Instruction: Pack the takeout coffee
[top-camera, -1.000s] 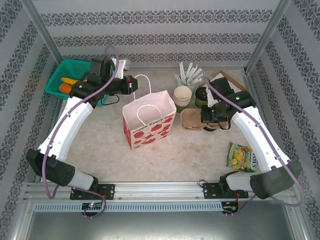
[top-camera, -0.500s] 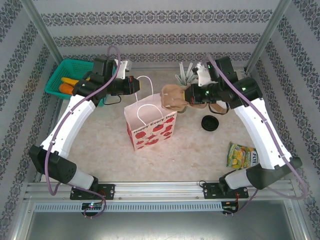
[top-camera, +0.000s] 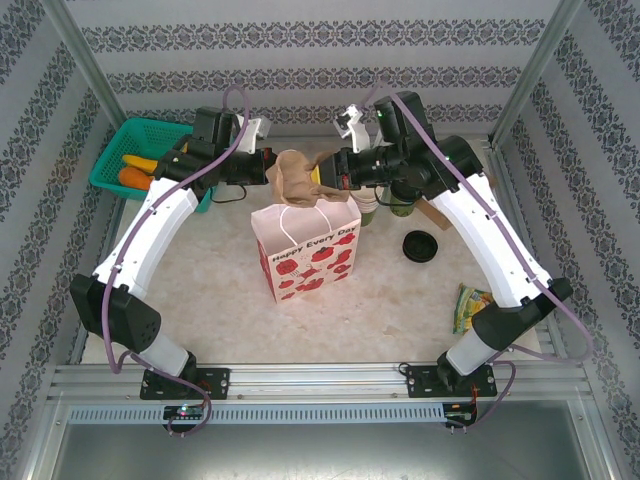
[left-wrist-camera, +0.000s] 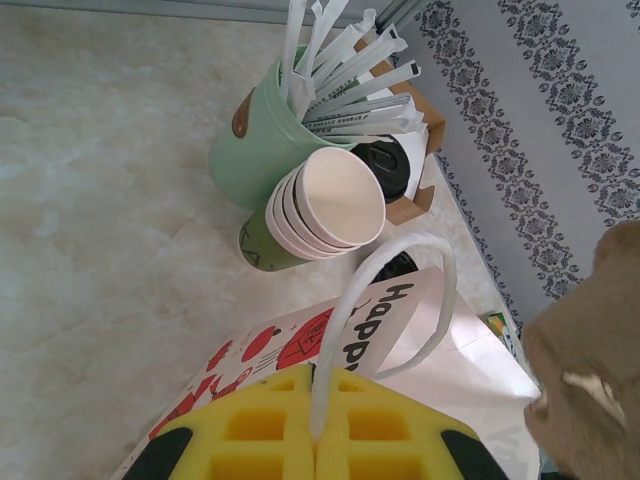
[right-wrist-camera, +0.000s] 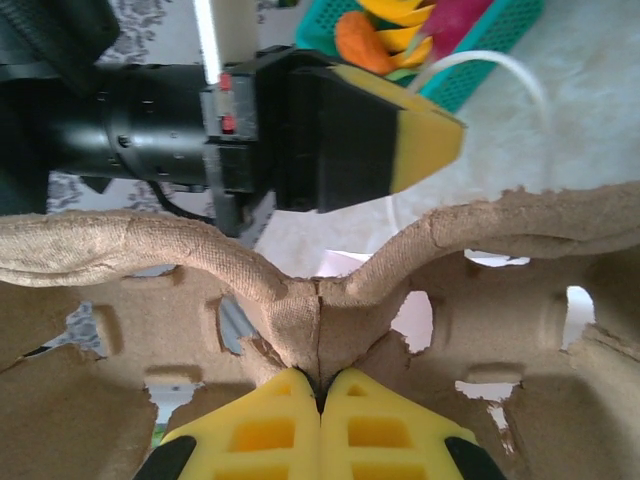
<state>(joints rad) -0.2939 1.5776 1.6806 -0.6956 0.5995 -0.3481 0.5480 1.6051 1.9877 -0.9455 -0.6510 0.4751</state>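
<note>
Overhead: the paper bag (top-camera: 305, 262) stands upright, red strawberry print, "Happy Every Day" legible on its front. The left gripper (top-camera: 268, 167) sits just behind the bag's left top corner. The right gripper (top-camera: 322, 178) is just behind its rear edge, carrying a brown pulp cup carrier (top-camera: 295, 178). I cannot tell whether the carrier is over the mouth. Left wrist camera settles the grip: yellow pads (left-wrist-camera: 250, 430) clamped on the bag's white loop handle (left-wrist-camera: 415, 242), "Happ" readable below. It also resolves, beyond the bag, the nested cup stack (left-wrist-camera: 325, 205) just beside a mint holder of wrapped stirrers (left-wrist-camera: 250, 150). Right wrist camera: right pads (right-wrist-camera: 385, 430) pinched tight on the carrier's centre ridge. The takeout coffee cup (top-camera: 400, 206), dark green, stands beyond the bag's right rear, partly under the right arm, apart from the bag. A black lid (top-camera: 418, 246) lies right of the bag. The snack packet (top-camera: 470, 310) print is unreadable.
</note>
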